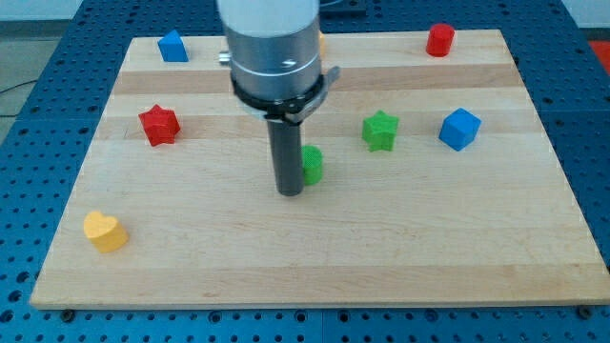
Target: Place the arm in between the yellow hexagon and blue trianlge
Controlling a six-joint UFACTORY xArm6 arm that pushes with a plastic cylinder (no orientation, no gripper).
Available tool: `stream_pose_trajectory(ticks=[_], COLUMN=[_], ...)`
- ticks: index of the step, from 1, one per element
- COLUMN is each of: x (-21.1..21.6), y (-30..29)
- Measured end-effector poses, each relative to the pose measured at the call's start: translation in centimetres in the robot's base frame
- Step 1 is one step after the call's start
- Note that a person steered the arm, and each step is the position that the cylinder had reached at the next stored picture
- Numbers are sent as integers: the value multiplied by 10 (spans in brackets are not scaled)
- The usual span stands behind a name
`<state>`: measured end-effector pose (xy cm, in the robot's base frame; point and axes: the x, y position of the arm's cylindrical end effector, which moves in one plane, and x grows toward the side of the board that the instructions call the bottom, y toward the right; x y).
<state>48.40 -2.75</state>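
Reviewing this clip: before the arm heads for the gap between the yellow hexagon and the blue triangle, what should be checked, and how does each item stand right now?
1. Tip located: ok. My tip rests mid-board, just left of the green block.
2. Blue triangle-like block visible: ok, at the view's top left.
3. Yellow hexagon visible: cannot tell. Only a yellow sliver shows behind the arm at the top edge.
4. Gap between those two free: cannot tell, the arm hides most of it.
5. Tip clear of the green block: not ok, they look touching or nearly so.
6. Yellow heart-like block is not the target: ok, it sits bottom left, far away.
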Motion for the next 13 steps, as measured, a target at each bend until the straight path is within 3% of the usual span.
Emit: stream_pose_trajectory(ticks=[2, 4, 7, 13], x=[12, -44, -32, -33], y=[23, 10, 54, -51])
